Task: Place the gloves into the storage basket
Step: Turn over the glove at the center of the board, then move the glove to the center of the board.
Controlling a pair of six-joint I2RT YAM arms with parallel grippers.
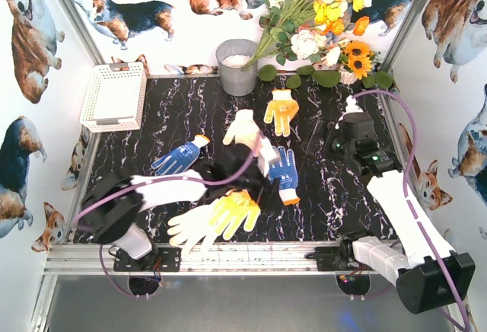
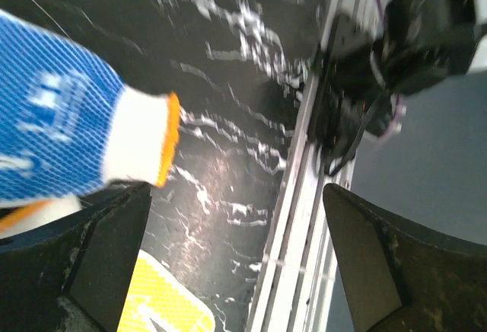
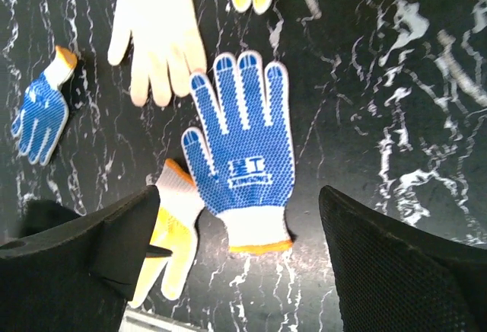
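Observation:
Several gloves lie on the black marble table: a yellow glove and a white glove at the back, a blue glove at the left, and a blue glove with a white cuff in the middle. Near the front edge are another yellow glove and a white glove. The white storage basket stands at the back left, and I see nothing in it. My left gripper hangs open and empty beside the blue glove's cuff. My right gripper is open above the table, with the blue glove ahead of it.
A grey metal bucket and a bunch of flowers stand at the back. An aluminium rail runs along the near edge. The walls carry corgi pictures.

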